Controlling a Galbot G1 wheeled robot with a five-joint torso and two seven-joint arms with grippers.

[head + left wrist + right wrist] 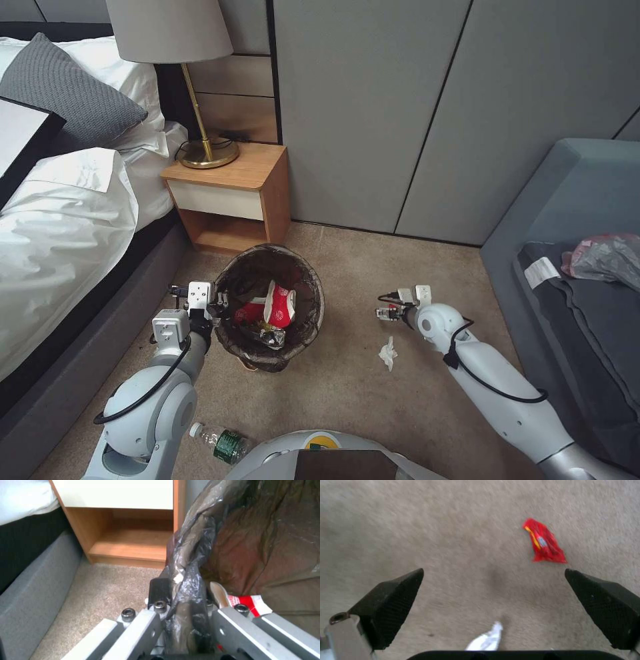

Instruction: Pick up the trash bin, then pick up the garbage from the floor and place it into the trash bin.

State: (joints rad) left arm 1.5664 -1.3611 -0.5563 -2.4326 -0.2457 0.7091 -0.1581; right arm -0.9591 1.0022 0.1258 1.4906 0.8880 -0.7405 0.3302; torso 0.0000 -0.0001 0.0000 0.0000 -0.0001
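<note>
Left gripper (181, 605) clamps the trash bin (313, 293) rim.
Right gripper (493, 590) gapes above carpet; red wrapper (545, 542) just beyond, tissue (486, 640) beneath.

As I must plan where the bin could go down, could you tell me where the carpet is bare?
Bare carpet lies between the bag-lined dark brown trash bin, held at its rim by the left gripper, and the open right gripper. It continues to the grey wall panels. Crowded spots: the white tissue, red wrapper, and green-labelled clear bottle.
</note>
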